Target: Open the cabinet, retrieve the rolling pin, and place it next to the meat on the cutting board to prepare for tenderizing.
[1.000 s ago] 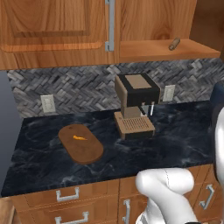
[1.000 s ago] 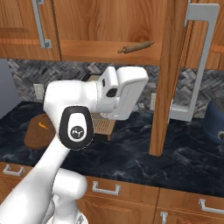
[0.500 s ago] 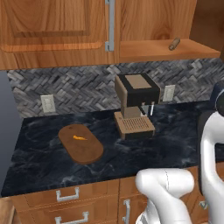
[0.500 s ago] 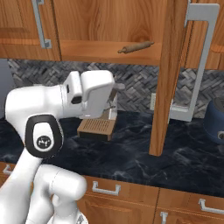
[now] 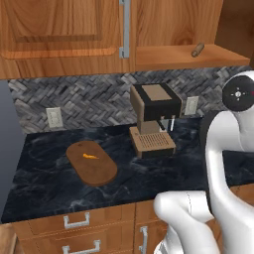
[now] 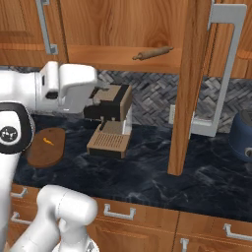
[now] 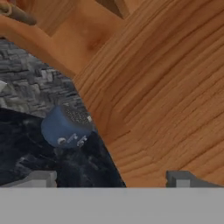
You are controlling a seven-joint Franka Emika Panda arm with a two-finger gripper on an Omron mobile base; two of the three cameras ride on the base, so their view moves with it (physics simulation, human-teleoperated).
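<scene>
I find the cabinet (image 6: 189,83) door swung open, its grained reddish wood edge-on between the coffee machine (image 6: 110,123) and a blue-grey pot (image 6: 242,135) on the dark marbled counter (image 6: 147,172). The oval cutting board (image 5: 92,162) lies left of the machine, well apart, the small orange meat (image 5: 90,156) on it. The rolling pin (image 6: 153,52) rests on the open shelf. My gripper (image 7: 111,178) appears spread wide, holding nothing, facing the door panel.
</scene>
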